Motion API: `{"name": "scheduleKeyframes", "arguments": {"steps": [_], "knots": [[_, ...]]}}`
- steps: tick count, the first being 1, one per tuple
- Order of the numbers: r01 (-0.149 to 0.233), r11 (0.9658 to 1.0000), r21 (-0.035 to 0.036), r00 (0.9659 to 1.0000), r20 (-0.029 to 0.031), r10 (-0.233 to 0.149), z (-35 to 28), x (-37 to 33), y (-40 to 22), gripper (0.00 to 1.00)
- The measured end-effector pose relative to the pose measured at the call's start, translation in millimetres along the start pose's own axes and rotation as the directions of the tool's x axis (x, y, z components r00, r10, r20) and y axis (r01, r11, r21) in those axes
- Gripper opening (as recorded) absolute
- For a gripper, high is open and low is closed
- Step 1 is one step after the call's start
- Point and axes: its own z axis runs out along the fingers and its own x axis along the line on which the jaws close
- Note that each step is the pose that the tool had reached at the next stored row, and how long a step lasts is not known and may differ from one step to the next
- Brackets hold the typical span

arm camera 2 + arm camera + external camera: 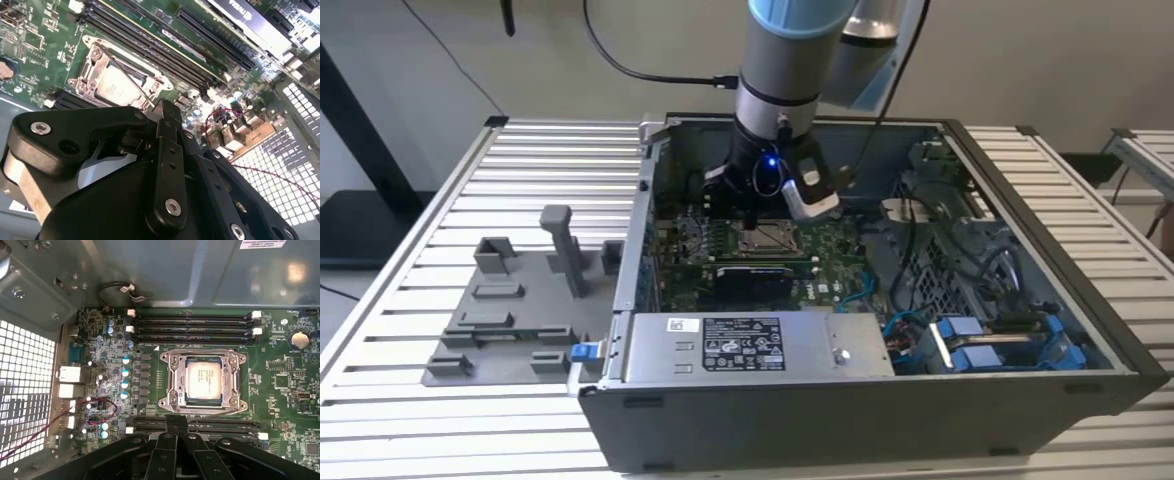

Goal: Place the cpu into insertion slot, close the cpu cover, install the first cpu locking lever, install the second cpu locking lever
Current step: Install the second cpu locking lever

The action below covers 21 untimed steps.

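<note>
The cpu (204, 380) lies seated in the insertion slot (172, 402), the cpu cover (235, 359) closed over it; the tool (176, 421), fingers together and empty, is at the end of a locking lever.

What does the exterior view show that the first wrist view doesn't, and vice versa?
Exterior view alone: the whole open computer case on the slatted table, the grey fixture tray at the exterior view's left, and the arm reaching down into the case.

First wrist view alone: close detail of the cpu seated in the insertion slot with the cpu cover closed over it, and the memory slots beside it.

Both: the green motherboard with the socket, and the gripper above it.
</note>
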Motion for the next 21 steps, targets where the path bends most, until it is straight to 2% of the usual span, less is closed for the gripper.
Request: {"name": "scheduleKeyframes", "arguments": {"steps": [12,21], "knots": [[0.000,1.0000,0.0003,1.0000,-0.0002,0.000,5.5,3.3,0.1,0.11],[0.000,1.0000,0.0002,1.0000,-0.0002,0.000,13.7,5.6,0.4,0.11]]}}
